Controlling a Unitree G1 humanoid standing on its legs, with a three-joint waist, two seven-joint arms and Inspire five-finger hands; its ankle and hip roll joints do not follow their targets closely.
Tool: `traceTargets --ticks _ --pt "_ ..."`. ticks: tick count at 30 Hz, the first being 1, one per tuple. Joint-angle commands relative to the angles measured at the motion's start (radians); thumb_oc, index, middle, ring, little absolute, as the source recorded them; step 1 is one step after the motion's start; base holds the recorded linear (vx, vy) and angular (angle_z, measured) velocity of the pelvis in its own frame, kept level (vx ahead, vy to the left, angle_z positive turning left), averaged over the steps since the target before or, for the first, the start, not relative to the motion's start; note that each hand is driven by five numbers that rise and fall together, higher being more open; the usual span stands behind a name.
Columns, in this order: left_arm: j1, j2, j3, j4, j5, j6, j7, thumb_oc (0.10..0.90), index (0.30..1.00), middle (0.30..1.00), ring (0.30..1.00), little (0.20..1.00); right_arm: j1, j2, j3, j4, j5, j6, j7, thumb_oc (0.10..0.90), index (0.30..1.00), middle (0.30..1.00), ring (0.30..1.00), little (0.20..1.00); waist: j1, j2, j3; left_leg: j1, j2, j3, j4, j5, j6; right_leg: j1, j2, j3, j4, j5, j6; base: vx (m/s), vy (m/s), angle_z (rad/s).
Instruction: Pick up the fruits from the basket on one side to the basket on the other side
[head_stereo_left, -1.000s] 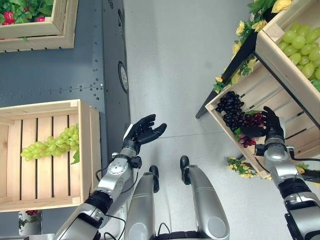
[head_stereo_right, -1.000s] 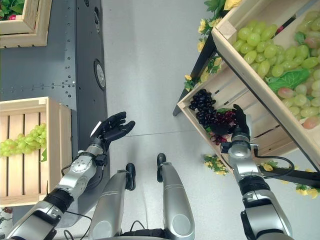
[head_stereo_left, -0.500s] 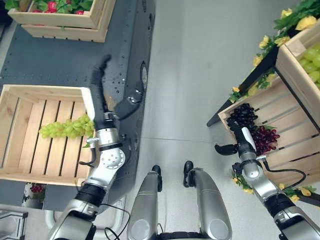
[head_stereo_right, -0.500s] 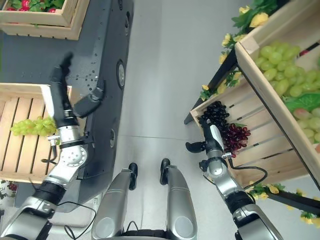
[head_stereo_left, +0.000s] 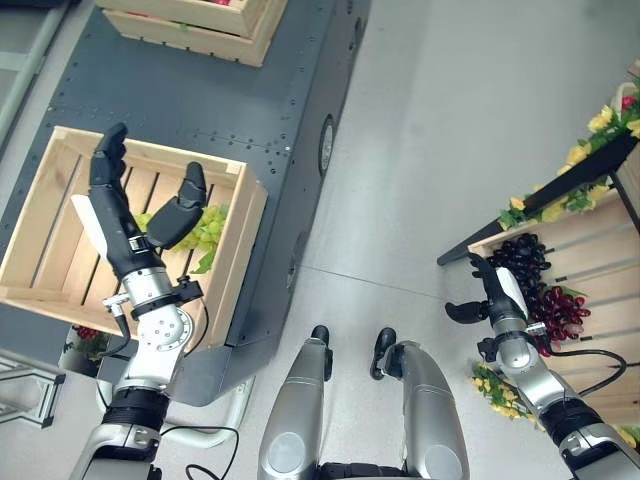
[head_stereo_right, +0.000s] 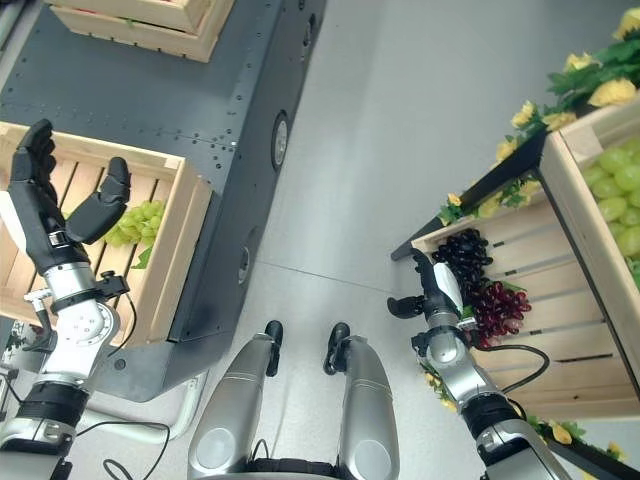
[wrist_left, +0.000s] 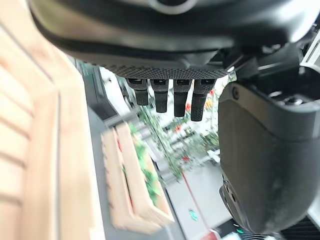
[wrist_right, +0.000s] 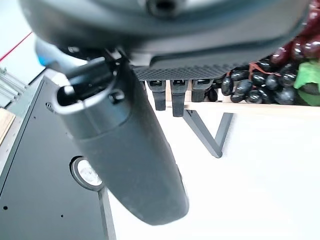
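Observation:
A bunch of green grapes (head_stereo_left: 206, 228) lies in the wooden crate (head_stereo_left: 243, 235) on my left. My left hand (head_stereo_left: 125, 215) is raised over that crate's middle, fingers (wrist_left: 170, 97) straight and thumb spread, holding nothing. On my right, a lower wooden crate (head_stereo_right: 560, 345) holds a black grape bunch (head_stereo_left: 520, 262) and a red grape bunch (head_stereo_left: 562, 306). Just outside that crate's near corner my right hand (head_stereo_left: 497, 296) stands open and empty beside the black grapes (wrist_right: 265, 85), fingers (wrist_right: 172, 97) straight.
The left crate rests on a dark grey metal platform (head_stereo_left: 200, 110), with another crate (head_stereo_left: 190, 25) farther back. An upper right crate holds more green grapes (head_stereo_right: 622, 190). Yellow flowers (head_stereo_left: 590, 185) and a black stand leg (head_stereo_right: 480, 205) edge the right shelves. Grey floor lies between.
The camera has swung left. My left hand rose from low in the middle to above the left crate. My right hand came off the dark grapes to the crate's corner, empty.

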Motion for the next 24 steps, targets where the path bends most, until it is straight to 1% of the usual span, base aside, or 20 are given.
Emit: traceTargets --ticks 1,3,5,6,9,10,13,14,16,18,19,20,21,22,24 --pt "-0.048 0.109 0.059 -0.053 0.074 -0.013 0.058 0.8 0.9 0.9 0.9 0.9 -0.032 -0.03 0.018 -0.088 -0.028 -0.051 0.037 0.8 0.9 0.9 0.9 0.9 0.006 0.026 -0.015 -0.022 -0.06 0.078 -0.012 0.038 0.091 0.071 0.015 -0.011 -0.022 0.026 -0.019 0.01 0.058 0.09" --pt "-0.069 0.16 0.065 -0.001 0.103 0.026 0.114 0.8 0.9 0.9 0.9 0.9 -0.026 -0.044 0.023 -0.097 -0.021 -0.045 0.042 0.8 0.9 0.9 0.9 0.9 0.009 0.023 -0.015 -0.039 -0.057 0.081 -0.012 0.036 0.094 0.052 0.012 -0.016 -0.011 0.023 -0.018 0.01 0.058 0.1" --pt "-0.098 0.2 0.058 0.076 0.126 0.048 0.163 0.8 0.9 0.9 0.9 0.9 -0.024 -0.05 0.029 -0.093 -0.017 -0.051 0.049 0.8 0.9 0.9 0.9 0.9 0.008 0.017 -0.015 -0.054 -0.052 0.082 -0.008 0.035 0.097 0.038 0.011 -0.02 -0.002 0.02 -0.019 0.01 0.041 0.07" --pt "-0.116 0.22 0.05 0.117 0.159 0.061 0.185 0.8 0.9 0.9 0.9 0.9 -0.027 -0.051 0.034 -0.088 -0.013 -0.054 0.055 0.8 0.9 0.9 0.9 0.9 0.007 0.013 -0.015 -0.062 -0.049 0.083 -0.004 0.034 0.098 0.032 0.012 -0.021 0.001 0.018 -0.021 0.01 0.03 0.02" --pt "-0.168 0.27 0.002 0.209 0.238 0.117 0.199 0.8 0.9 0.9 0.9 0.9 -0.039 -0.053 0.053 -0.076 -0.006 -0.067 0.069 0.8 0.9 0.9 0.9 0.9 0.006 0.0 -0.015 -0.078 -0.039 0.087 -0.001 0.034 0.1 0.018 0.012 -0.027 0.004 0.018 -0.023 0.0 0.02 0.04" --pt "-0.184 0.29 -0.023 0.239 0.275 0.14 0.194 0.8 0.9 0.9 0.9 0.9 -0.049 -0.057 0.059 -0.071 -0.003 -0.069 0.077 0.8 0.9 0.9 0.9 0.9 0.006 -0.003 -0.015 -0.084 -0.036 0.088 -0.002 0.036 0.099 0.014 0.012 -0.03 0.0 0.019 -0.023 -0.02 0.022 0.04" --pt "-0.216 0.322 -0.075 0.275 0.229 0.172 0.101 0.8 0.9 0.9 0.9 0.9 -0.08 -0.073 0.078 -0.054 0.006 -0.08 0.1 0.8 0.9 0.9 0.9 0.9 0.008 -0.009 -0.015 -0.103 -0.028 0.093 0.0 0.038 0.097 -0.001 0.014 -0.036 0.001 0.019 -0.025 -0.01 0.009 0.01" --pt "-0.218 0.327 -0.085 0.281 0.239 0.188 0.088 0.8 0.9 0.9 0.9 0.9 -0.08 -0.075 0.084 -0.053 0.005 -0.078 0.104 0.8 0.9 0.9 0.9 0.9 0.011 -0.011 -0.015 -0.084 -0.028 0.092 0.0 0.019 0.093 0.015 0.016 -0.03 0.004 0.004 -0.015 0.0 0.0 0.0" --pt "-0.256 0.36 -0.123 0.311 0.285 0.217 0.051 0.8 0.9 0.9 0.9 0.9 -0.103 -0.081 0.096 -0.038 0.015 -0.07 0.113 0.8 0.9 0.9 0.9 0.9 0.012 -0.016 -0.015 -0.09 -0.022 0.096 0.002 0.016 0.093 0.013 0.015 -0.039 0.005 0.001 -0.017 0.0 0.0 0.0" --pt "-0.297 0.389 -0.172 0.338 0.309 0.226 0.001 0.8 0.9 0.9 0.9 0.9 -0.128 -0.081 0.103 0.004 0.026 -0.086 0.135 0.8 0.9 0.9 0.9 0.9 0.014 -0.017 -0.015 -0.094 -0.02 0.094 0.003 0.014 0.093 0.011 0.016 -0.04 0.003 0.0 -0.016 -0.01 0.029 0.04" --pt "-0.324 0.399 -0.206 0.352 0.364 0.217 -0.015 0.8 0.9 0.9 0.9 0.9 -0.145 -0.081 0.111 0.024 0.03 -0.107 0.153 0.8 0.9 0.9 0.9 0.9 0.016 -0.017 -0.015 -0.096 -0.019 0.091 0.002 0.014 0.093 0.01 0.015 -0.04 0.0 0.001 -0.015 0.0 0.0 0.0" --pt "-0.33 0.402 -0.212 0.352 0.369 0.218 -0.016 0.8 0.9 0.9 0.9 0.9 -0.149 -0.082 0.111 0.026 0.03 -0.109 0.154 0.8 0.9 0.9 0.9 0.9 0.015 -0.017 -0.015 -0.102 -0.019 0.09 0.002 0.017 0.094 0.005 0.015 -0.041 0.0 0.004 -0.016 0.0 0.0 0.0" --pt "-0.352 0.419 -0.258 0.351 0.43 0.225 -0.025 0.8 0.9 0.9 0.9 0.9 -0.161 -0.082 0.118 0.039 0.018 -0.118 0.159 0.8 0.9 0.9 0.9 0.9 0.016 -0.016 -0.015 -0.101 -0.018 0.09 0.003 0.014 0.093 0.007 0.015 -0.04 -0.001 0.003 -0.014 -0.06 0.014 0.02" --pt "-0.384 0.44 -0.304 0.347 0.491 0.228 -0.043 0.8 0.9 0.9 0.9 0.9 -0.186 -0.088 0.119 0.05 0.012 -0.121 0.165 0.8 0.9 0.9 0.9 0.9 0.014 -0.013 -0.015 -0.129 -0.017 0.092 0.001 0.035 0.096 -0.017 0.012 -0.051 -0.005 0.02 -0.024 -0.05 0.021 0.05" --pt "-0.423 0.478 -0.395 0.313 0.55 0.26 -0.055 0.8 0.9 0.9 0.9 0.9 -0.213 -0.105 0.131 0.062 0.026 -0.12 0.174 0.8 0.9 0.9 0.9 0.9 0.016 -0.006 -0.015 -0.133 -0.019 0.092 -0.008 0.039 0.095 -0.022 0.011 -0.053 -0.01 0.023 -0.022 -0.03 0.021 0.06"
